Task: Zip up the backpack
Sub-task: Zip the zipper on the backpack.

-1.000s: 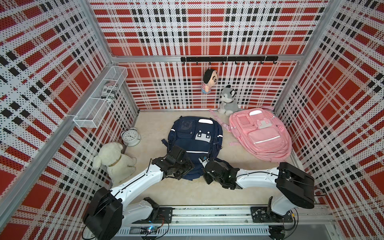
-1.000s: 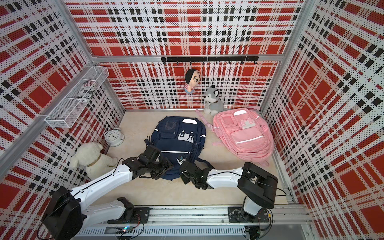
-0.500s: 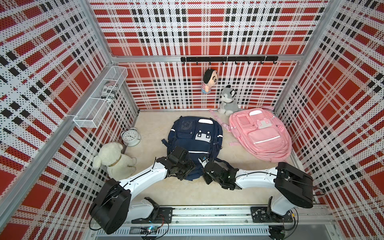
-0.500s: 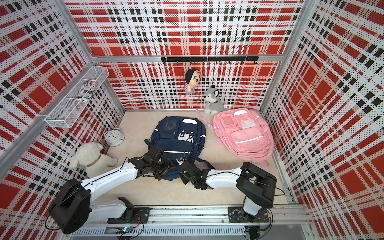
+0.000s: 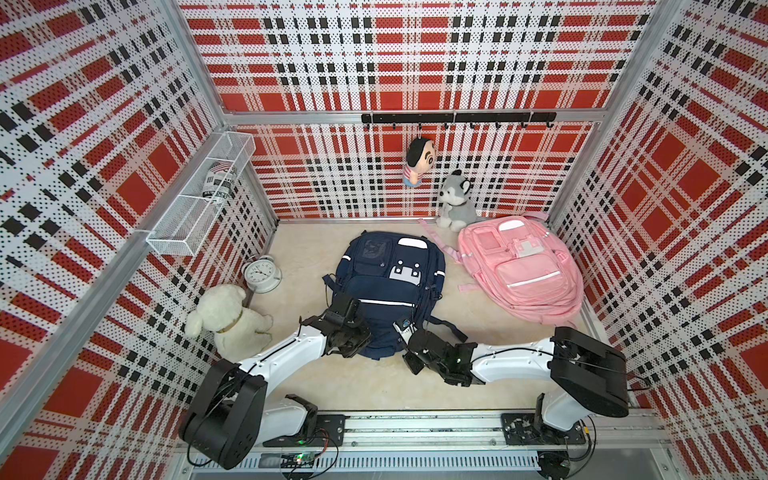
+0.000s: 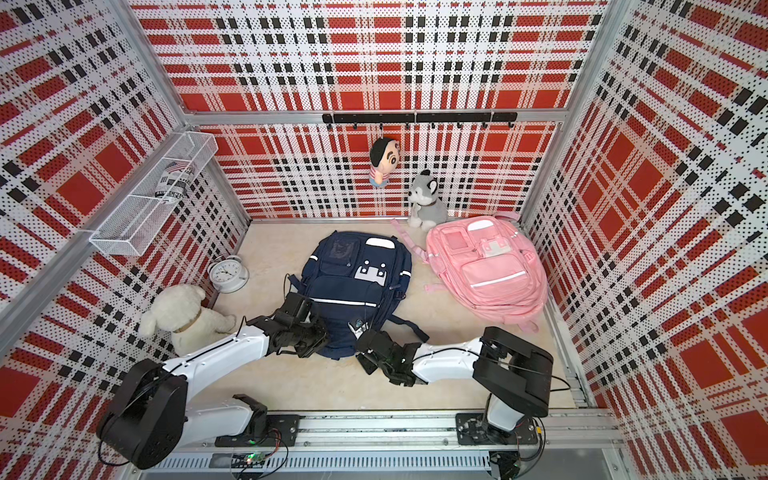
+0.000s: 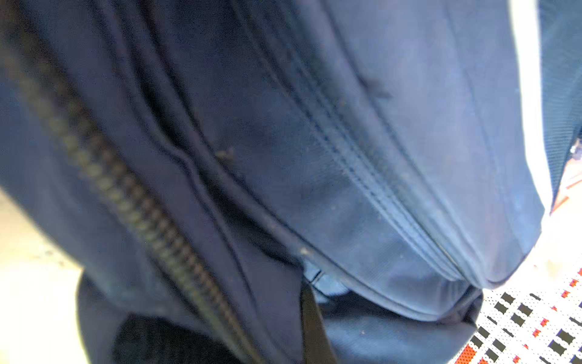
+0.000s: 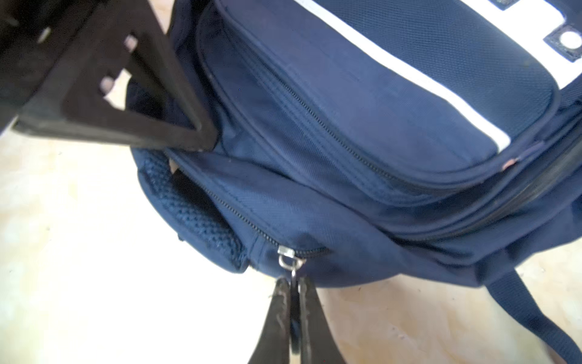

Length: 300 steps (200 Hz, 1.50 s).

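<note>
The navy backpack [image 5: 386,282] [image 6: 353,282] lies flat mid-floor in both top views. My left gripper [image 5: 353,337] [image 6: 309,334] is at its near left corner, shut on a fold of the bag's fabric. In the left wrist view, navy cloth and a zipper track [image 7: 132,195] fill most of the frame, with one dark fingertip showing at the bottom centre. One black left finger [image 8: 126,94] presses the bag's edge in the right wrist view. My right gripper [image 5: 404,331] [image 6: 359,328] [image 8: 293,290] sits at the near edge, shut on the silver zipper pull [image 8: 291,263] of the bottom zipper.
A pink backpack [image 5: 523,270] lies at the right beside a grey husky plush [image 5: 455,199]. A white plush dog [image 5: 228,320] and an alarm clock [image 5: 262,272] stand at the left. A wire shelf [image 5: 195,216] and a hanging doll [image 5: 417,162] are on the walls.
My left gripper has slid a little along the bag's near left corner and gone from wide open to shut. The right gripper stays shut on the zipper pull.
</note>
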{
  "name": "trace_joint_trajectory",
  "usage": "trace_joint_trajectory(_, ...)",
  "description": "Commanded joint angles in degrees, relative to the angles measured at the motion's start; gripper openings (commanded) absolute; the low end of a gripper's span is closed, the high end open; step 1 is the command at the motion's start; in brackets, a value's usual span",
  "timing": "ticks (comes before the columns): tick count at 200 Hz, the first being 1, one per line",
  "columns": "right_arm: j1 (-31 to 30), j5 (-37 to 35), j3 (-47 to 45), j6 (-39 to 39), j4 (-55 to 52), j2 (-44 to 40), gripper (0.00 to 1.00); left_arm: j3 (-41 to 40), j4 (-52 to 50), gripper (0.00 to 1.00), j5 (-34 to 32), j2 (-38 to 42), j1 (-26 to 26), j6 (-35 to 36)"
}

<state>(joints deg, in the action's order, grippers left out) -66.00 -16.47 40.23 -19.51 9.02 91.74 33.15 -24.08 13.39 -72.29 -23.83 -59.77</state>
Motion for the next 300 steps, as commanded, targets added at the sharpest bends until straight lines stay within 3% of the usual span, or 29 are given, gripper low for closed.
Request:
trace_joint_trajectory(1,3.7,-0.69,-4.48,0.85,-1.63,-3.17,0.0,-0.6,-0.82,0.0,-4.47,2.12,2.57,3.98)
trace_joint_trajectory(42,17.87,4.02,-7.25,5.65,-2.9,-5.29,0.0,-1.28,-2.73,0.0,-2.49,7.26,4.84,5.33)
trace_joint_trajectory(100,33.84,12.77,3.0,12.41,-4.61,3.36,0.0,-4.14,-3.33,0.0,1.4,14.51,5.54,4.7)
trace_joint_trajectory(138,37.94,15.81,11.65,12.5,-7.31,10.99,0.0,-6.99,-2.06,0.0,3.38,18.48,4.88,2.49)
trace_joint_trajectory(193,39.1,16.95,15.24,13.77,-7.8,13.15,0.0,-10.1,2.45,0.0,3.31,21.66,1.85,-1.28)
trace_joint_trajectory(222,39.12,19.8,16.93,14.34,-8.41,13.11,0.0,-10.82,8.09,0.33,0.56,21.42,-1.7,-4.27)
trace_joint_trajectory(238,39.18,20.6,19.32,15.77,-11.34,13.49,0.12,-10.48,11.82,0.55,-2.38,20.5,-4.69,-5.95)
trace_joint_trajectory(248,39.11,19.89,20.95,16.78,-13.7,13.72,0.36,-10.14,14.02,0.65,-4.4,19.52,-6.64,-6.99)
trace_joint_trajectory(266,39.14,15.88,23.35,17.42,-18.28,13.31,0.63,-8.29,15.64,0.89,-7.8,17.29,-9.43,-6.72)
trace_joint_trajectory(271,39.17,15.4,23.83,17.4,-19.46,13.06,0.7,-7.42,15.52,0.99,-8.68,16.59,-10.11,-6.17)
trace_joint_trajectory(287,39.16,17.72,24.58,16.72,-22.54,11.59,0.99,-4.46,12.39,0.98,-11.92,15.06,-10.97,-4.1)
trace_joint_trajectory(300,39.13,19.06,25.31,14.62,-25.8,10.65,1.0,-1.13,8.49,0.98,-15.99,14.31,-10.95,-1.39)
